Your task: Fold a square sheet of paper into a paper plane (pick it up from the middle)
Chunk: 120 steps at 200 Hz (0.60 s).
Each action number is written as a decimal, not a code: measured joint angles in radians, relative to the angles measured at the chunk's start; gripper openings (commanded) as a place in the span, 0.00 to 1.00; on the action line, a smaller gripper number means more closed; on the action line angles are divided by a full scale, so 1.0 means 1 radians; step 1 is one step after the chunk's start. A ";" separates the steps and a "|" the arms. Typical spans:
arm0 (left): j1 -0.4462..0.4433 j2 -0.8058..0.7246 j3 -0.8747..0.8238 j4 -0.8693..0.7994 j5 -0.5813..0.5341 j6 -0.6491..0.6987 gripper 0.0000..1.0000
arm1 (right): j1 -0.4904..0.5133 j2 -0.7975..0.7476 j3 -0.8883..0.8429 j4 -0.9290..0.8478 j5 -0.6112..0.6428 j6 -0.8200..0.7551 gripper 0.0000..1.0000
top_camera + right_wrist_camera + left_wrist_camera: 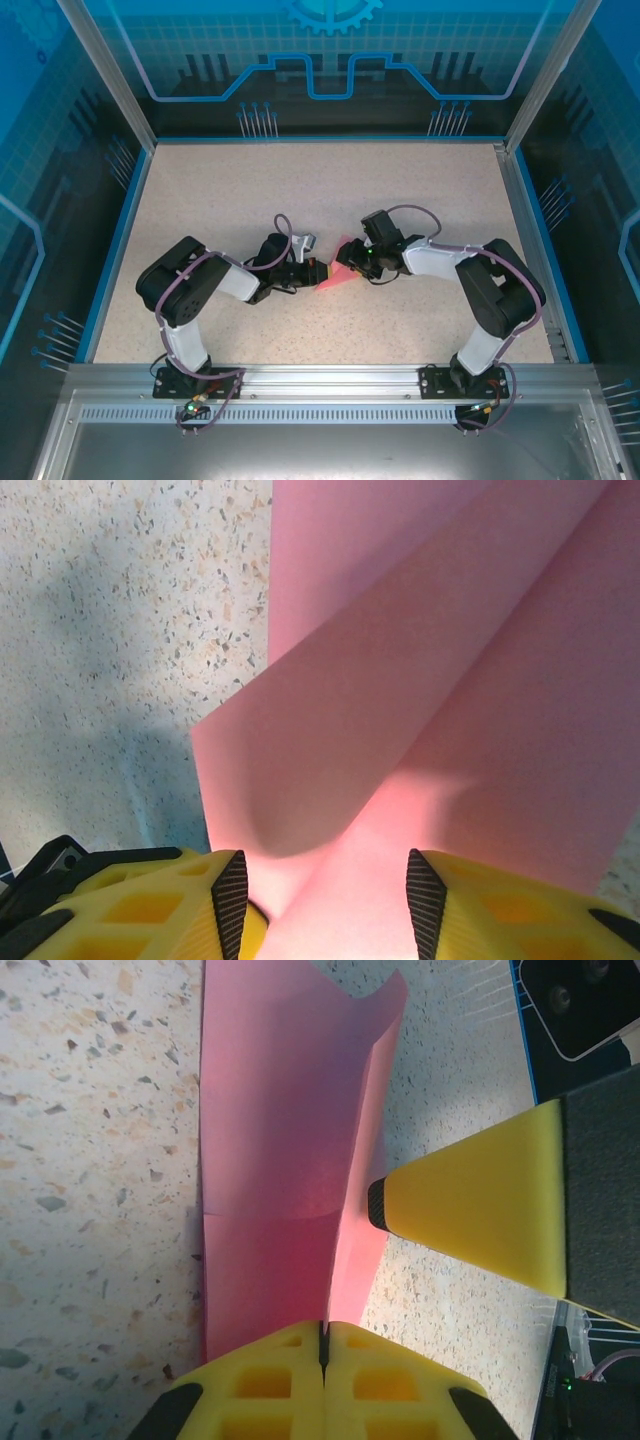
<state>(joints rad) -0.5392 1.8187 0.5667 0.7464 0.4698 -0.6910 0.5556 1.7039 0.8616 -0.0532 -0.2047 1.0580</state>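
**Thin pink sheet pinched from the left, straddled from the right**

Largest first: speckled table (330,190), blue-rimmed. On it, the left arm (190,280) and right arm (490,280), both bent inward to meet at mid-table, slightly near of centre. Between them, the square sheet of paper (338,272): partly folded, one part seemingly flat on the surface, another flap standing up in a loose curl, layers bowing apart.

At its left end, the left gripper (322,1332): closed tight, yellow fingers (260,1385) meeting, paper edge nipped in the seam. At its right end, the right gripper (328,900): jaws roughly half apart, black pads (230,900) either side of the curl. Cannot tell whether pressing on it yet.

Handling, as a judgement: featherlight, floppy, no stiffness beyond that lent by the creases. Likely to buckle, slip or tear if pulled taut between two grips. Best taken on the fold line near the middle, through both layers, with a gentle squeeze and little tension. Better to avoid single loose corners, apt to bend away.
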 measured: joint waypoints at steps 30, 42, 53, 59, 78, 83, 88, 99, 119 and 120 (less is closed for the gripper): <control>0.002 0.000 0.000 0.000 0.000 -0.018 0.08 | 0.000 0.014 0.024 -0.007 0.010 0.002 0.47; 0.002 0.000 -0.001 0.000 0.000 -0.018 0.08 | 0.000 0.018 0.027 -0.011 0.012 0.005 0.47; 0.003 0.000 0.000 0.000 0.000 -0.019 0.09 | 0.000 0.022 0.031 -0.015 0.013 0.005 0.47; 0.003 0.000 -0.001 0.000 0.001 -0.019 0.09 | 0.000 0.025 0.033 -0.018 0.014 0.005 0.47; 0.006 0.000 0.000 -0.001 0.004 -0.027 0.10 | 0.000 0.037 0.042 -0.035 0.014 0.005 0.47; 0.006 0.000 -0.001 -0.001 0.006 -0.029 0.10 | 0.000 0.040 0.044 -0.038 0.014 0.007 0.47; 0.007 0.001 -0.001 0.000 0.008 -0.034 0.11 | 0.000 0.043 0.046 -0.042 0.017 0.008 0.47; 0.008 0.002 -0.001 -0.001 0.010 -0.039 0.12 | 0.000 0.049 0.050 -0.052 0.018 0.009 0.48; 0.008 0.011 0.000 -0.002 0.020 -0.044 0.14 | 0.000 0.055 0.059 -0.069 0.021 0.010 0.49; 0.009 0.012 0.000 -0.002 0.021 -0.044 0.14 | 0.000 0.055 0.060 -0.071 0.022 0.010 0.49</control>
<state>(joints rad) -0.5304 1.8305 0.5663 0.7448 0.4908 -0.7353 0.5556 1.7592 0.9211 -0.1246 -0.1829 1.0683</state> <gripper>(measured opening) 0.129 0.483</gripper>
